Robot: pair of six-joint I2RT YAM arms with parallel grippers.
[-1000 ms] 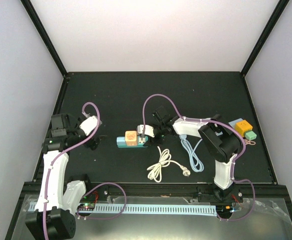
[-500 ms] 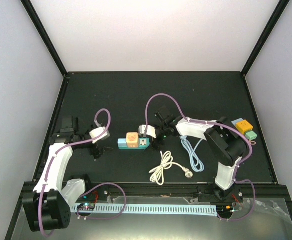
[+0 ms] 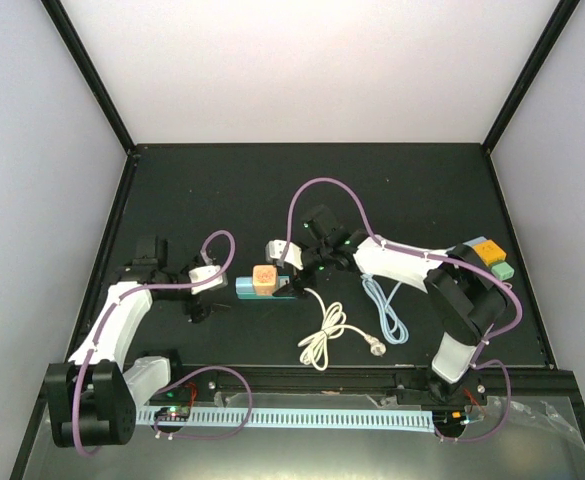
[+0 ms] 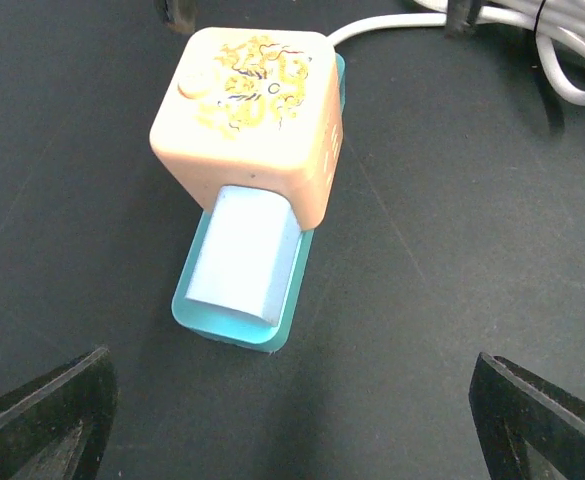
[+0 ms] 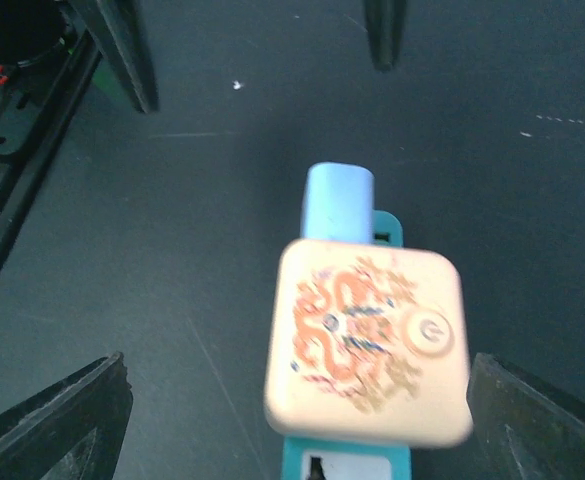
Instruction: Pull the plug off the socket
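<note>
A peach cube plug (image 3: 263, 277) with a dragon print sits upright on the teal socket strip (image 3: 248, 288) at mid-table. In the left wrist view the plug (image 4: 250, 115) stands on the strip (image 4: 234, 325) ahead of my left gripper (image 4: 290, 400), which is open and short of the strip's left end. My right gripper (image 5: 297, 420) is open, and the plug (image 5: 367, 345) lies between its fingers without touching either. In the top view the left gripper (image 3: 210, 300) is left of the strip. The right gripper (image 3: 297, 262) hangs over its right end.
A white cable (image 3: 322, 332) lies coiled in front of the strip, with its strip-side end hidden. A pale blue cable (image 3: 384, 305) lies to the right. Yellow and green blocks (image 3: 490, 255) sit at the far right. A pale ruler strip (image 3: 292, 418) runs along the near edge.
My right gripper has opened and shifted up-left over the strip's right end. My left arm has swung right, closer to the strip's left end. The strip and plug stay put.
</note>
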